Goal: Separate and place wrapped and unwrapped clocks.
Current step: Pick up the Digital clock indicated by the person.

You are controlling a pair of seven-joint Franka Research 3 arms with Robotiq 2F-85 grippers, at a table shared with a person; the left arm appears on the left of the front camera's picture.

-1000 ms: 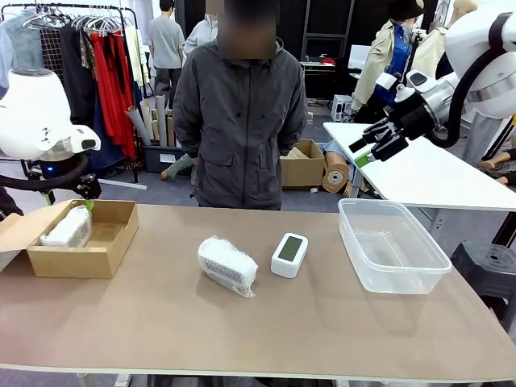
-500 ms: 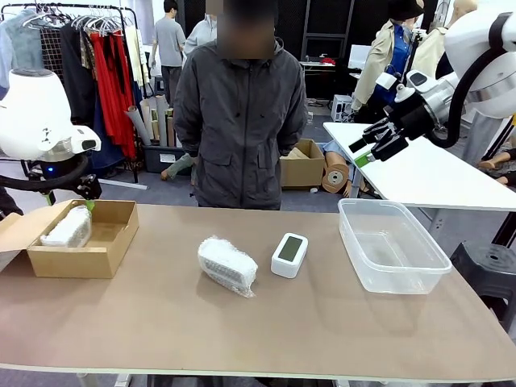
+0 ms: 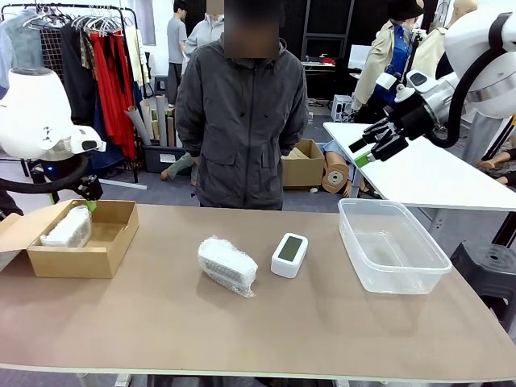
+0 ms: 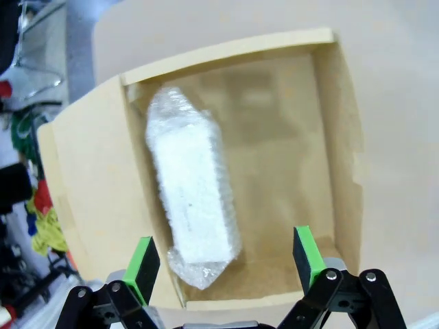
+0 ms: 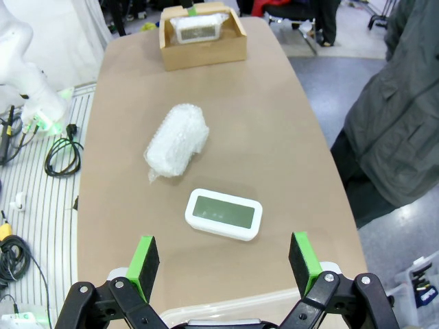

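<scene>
Front view: the cardboard box (image 3: 72,260) sits at the desk's (image 3: 322,322) left edge, with one wrapped clock (image 3: 68,227) against its left wall. The left gripper (image 3: 89,201) hangs over the box's far rim. A second wrapped clock (image 3: 227,265) lies mid-desk with the bare clock (image 3: 289,254) just beside it and open desk all round. The clear tub (image 3: 431,266) stands near the right edge, and the right gripper (image 3: 364,151) is high beyond it.

Left wrist view: jaws wide and empty above the wrapped clock (image 4: 192,192) — the rest of the box floor is bare.

Right wrist view: jaws wide and empty, high above the tub's rim, with the bare clock (image 5: 223,214) further off.

Nothing on the desk has shifted since a second ago.
</scene>
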